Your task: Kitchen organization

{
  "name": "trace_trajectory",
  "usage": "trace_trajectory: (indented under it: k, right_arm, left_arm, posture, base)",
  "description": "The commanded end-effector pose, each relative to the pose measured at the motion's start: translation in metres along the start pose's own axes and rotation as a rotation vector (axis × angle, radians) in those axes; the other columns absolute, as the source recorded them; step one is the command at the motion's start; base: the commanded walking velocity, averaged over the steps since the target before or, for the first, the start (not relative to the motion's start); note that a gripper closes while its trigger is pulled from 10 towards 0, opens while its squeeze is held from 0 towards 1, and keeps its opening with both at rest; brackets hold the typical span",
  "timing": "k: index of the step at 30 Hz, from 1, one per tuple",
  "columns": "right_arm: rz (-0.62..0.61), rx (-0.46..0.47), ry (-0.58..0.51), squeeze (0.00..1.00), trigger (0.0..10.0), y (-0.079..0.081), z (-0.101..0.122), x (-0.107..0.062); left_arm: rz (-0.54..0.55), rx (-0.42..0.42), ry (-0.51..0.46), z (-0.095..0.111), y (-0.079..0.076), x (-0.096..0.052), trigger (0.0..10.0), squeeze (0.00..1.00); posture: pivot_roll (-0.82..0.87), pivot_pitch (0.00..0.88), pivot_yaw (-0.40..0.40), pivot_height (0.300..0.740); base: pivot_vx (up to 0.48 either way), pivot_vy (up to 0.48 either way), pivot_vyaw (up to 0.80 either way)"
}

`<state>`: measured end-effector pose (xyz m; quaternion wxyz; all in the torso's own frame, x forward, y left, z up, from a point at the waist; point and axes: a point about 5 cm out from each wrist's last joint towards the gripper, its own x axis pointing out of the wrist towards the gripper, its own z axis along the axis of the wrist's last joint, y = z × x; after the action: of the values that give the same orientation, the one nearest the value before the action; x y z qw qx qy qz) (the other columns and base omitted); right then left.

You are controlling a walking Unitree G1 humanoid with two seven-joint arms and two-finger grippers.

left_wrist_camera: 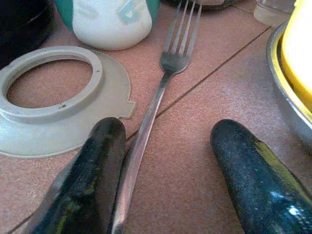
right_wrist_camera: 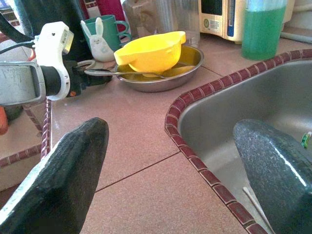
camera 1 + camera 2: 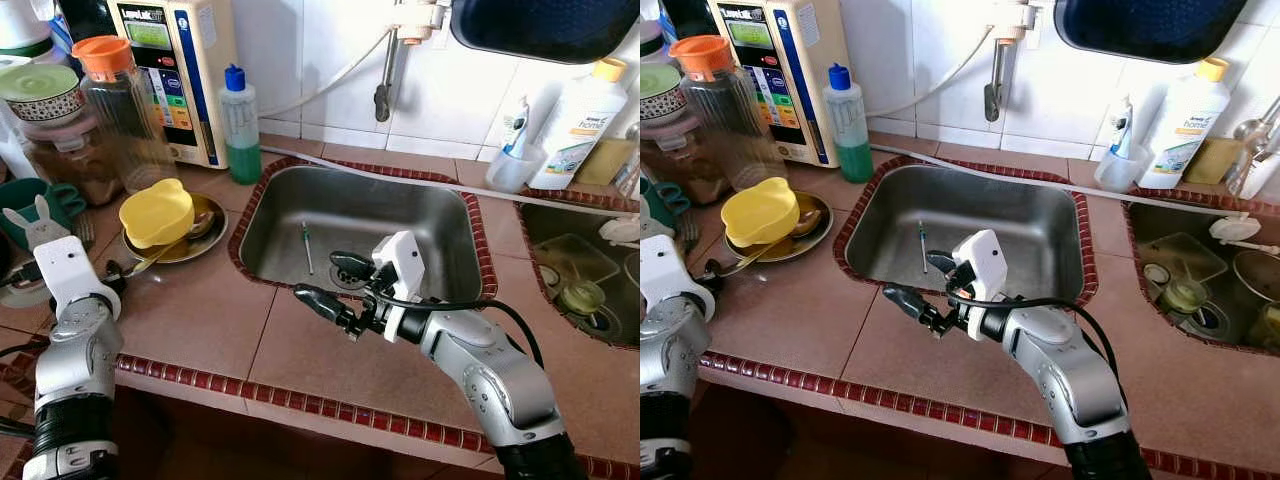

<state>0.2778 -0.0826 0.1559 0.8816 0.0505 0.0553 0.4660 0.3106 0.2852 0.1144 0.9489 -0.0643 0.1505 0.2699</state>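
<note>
My left gripper (image 1: 168, 131) is open and low on the tiled counter. A metal fork (image 1: 163, 87) lies between its fingers (image 1: 97, 165), the handle right against one of them. Beside the fork rests a white plastic ring (image 1: 48, 97). My right gripper (image 3: 335, 283) is open and empty, hovering over the front rim of the steel sink (image 3: 260, 215). A yellow bowl (image 3: 157, 212) sits tilted on a metal plate (image 3: 207, 238) with a spoon (image 2: 122, 73). A thin green-tipped stick (image 3: 307, 246) lies in the sink basin.
A green mug with a bunny figure (image 3: 35, 205), jars (image 3: 115, 100), a water machine (image 3: 180, 70) and a green soap bottle (image 3: 240, 125) crowd the back left. A second sink (image 3: 580, 290) holding dishes lies to the right, with a white detergent bottle (image 3: 580, 125) behind it.
</note>
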Motion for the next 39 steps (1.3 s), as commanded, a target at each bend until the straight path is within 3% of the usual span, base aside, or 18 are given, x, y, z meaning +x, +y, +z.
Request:
trace_trajectory:
  k: [1, 10, 11, 12, 13, 24, 32, 39]
  right_arm:
    - [0.022, -0.011, -0.005, 0.00, 10.0, 0.003, 0.003, -0.001]
    - [0.026, -0.016, 0.001, 0.00, 10.0, 0.004, 0.003, -0.001]
    - [0.027, -0.016, 0.002, 0.00, 10.0, 0.004, 0.003, 0.000]
    - [0.027, -0.017, 0.002, 0.00, 10.0, 0.005, 0.003, 0.000]
    - [0.028, -0.016, 0.002, 0.00, 10.0, 0.005, 0.003, 0.000]
    - [0.032, -0.018, 0.006, 0.00, 10.0, 0.006, 0.002, 0.000]
    - [0.033, -0.018, 0.010, 0.00, 10.0, 0.007, 0.001, -0.001]
    - [0.031, -0.022, 0.009, 0.00, 10.0, 0.008, 0.002, -0.002]
  left_arm:
    - [-0.011, -0.014, 0.063, -0.012, -0.003, 0.000, 0.0, 0.00]
    - [-0.024, -0.018, 0.069, -0.013, -0.007, -0.002, 0.0, 0.00]
    - [-0.021, -0.003, 0.057, -0.012, -0.006, -0.002, 1.0, 0.00]
    - [-0.020, 0.008, 0.048, -0.010, -0.005, -0.002, 1.0, 0.00]
    - [-0.014, 0.033, 0.028, -0.007, -0.004, -0.001, 10.0, 0.00]
    - [0.002, 0.090, -0.055, 0.015, -0.001, 0.006, 10.0, 0.00]
    - [-0.025, 0.081, -0.039, 0.018, -0.006, 0.013, 10.0, 0.00]
    - [-0.070, 0.012, -0.002, 0.014, -0.016, 0.017, 10.0, 0.00]
  posture:
    - [0.09, 0.032, 0.017, 0.740]
    - [0.09, 0.032, 0.016, 0.740]
    - [0.09, 0.032, 0.016, 0.740]
    - [0.09, 0.032, 0.016, 0.740]
    - [0.09, 0.032, 0.016, 0.740]
    - [0.08, 0.031, 0.015, 0.740]
    - [0.08, 0.034, 0.015, 0.740]
    - [0.07, 0.039, 0.015, 0.740]
  base:
    - [0.000, 0.000, 0.00]
    - [0.000, 0.000, 0.00]
    - [0.000, 0.000, 0.00]
    - [0.000, 0.000, 0.00]
    - [0.000, 0.000, 0.00]
    - [0.000, 0.000, 0.00]
    - [0.000, 0.000, 0.00]
    - [0.000, 0.000, 0.00]
